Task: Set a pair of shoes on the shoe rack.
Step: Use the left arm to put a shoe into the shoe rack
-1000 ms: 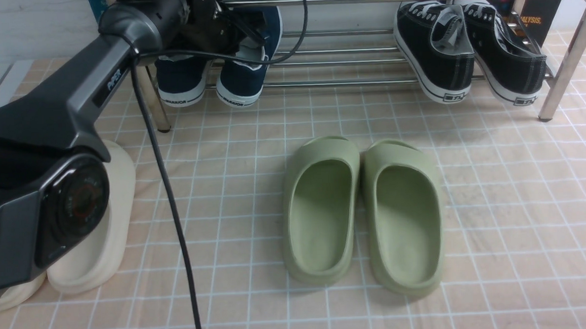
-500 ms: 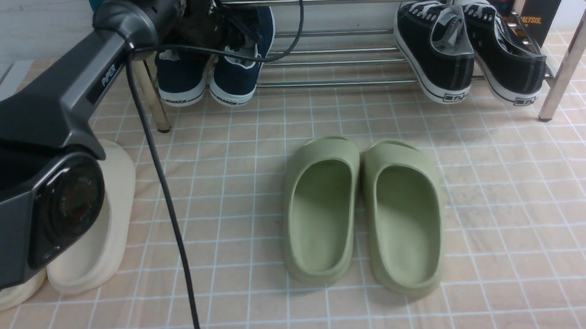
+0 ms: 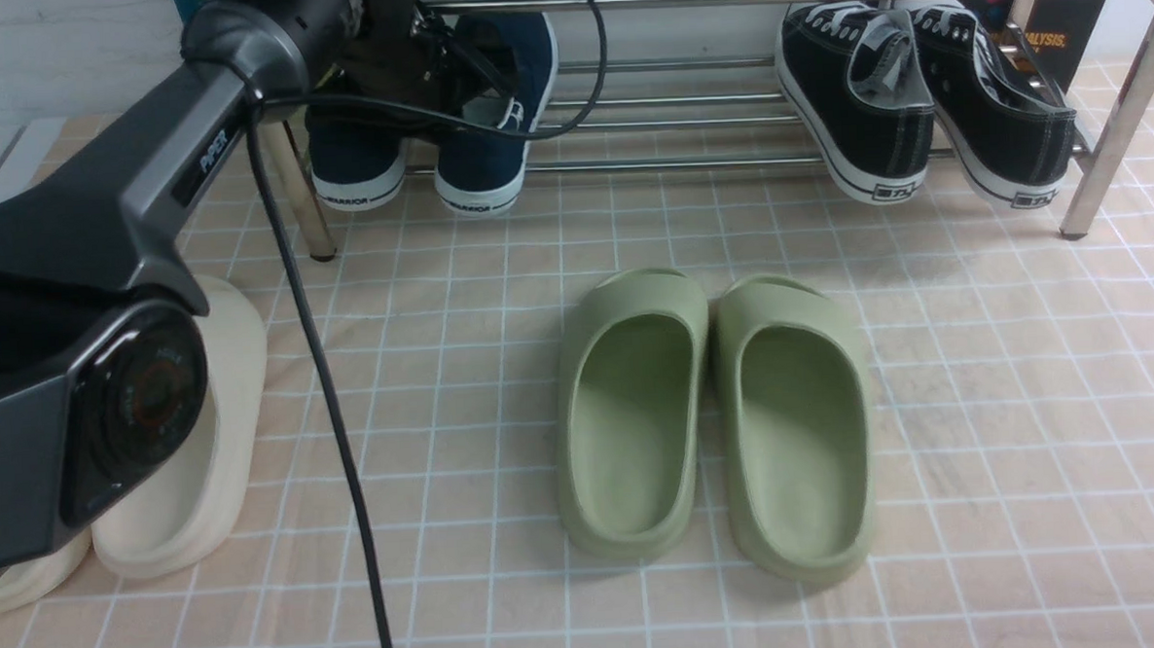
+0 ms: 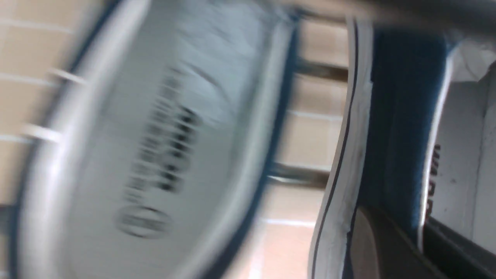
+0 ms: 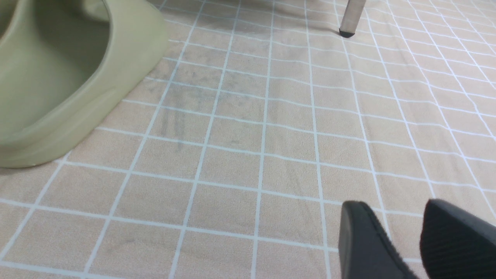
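My left gripper (image 4: pixel 401 240) clamps the navy slip-on (image 3: pixel 492 162) at the shoe rack (image 3: pixel 687 161), so next I seat it and release; right gripper (image 5: pixel 399 217) hangs open.

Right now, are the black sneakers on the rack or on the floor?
On the rack: both black sneakers rest tilted on its lower rails, heels toward the front.

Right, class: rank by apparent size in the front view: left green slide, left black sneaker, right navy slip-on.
1. left green slide (nearest)
2. left black sneaker
3. right navy slip-on, partly hidden, so unsure
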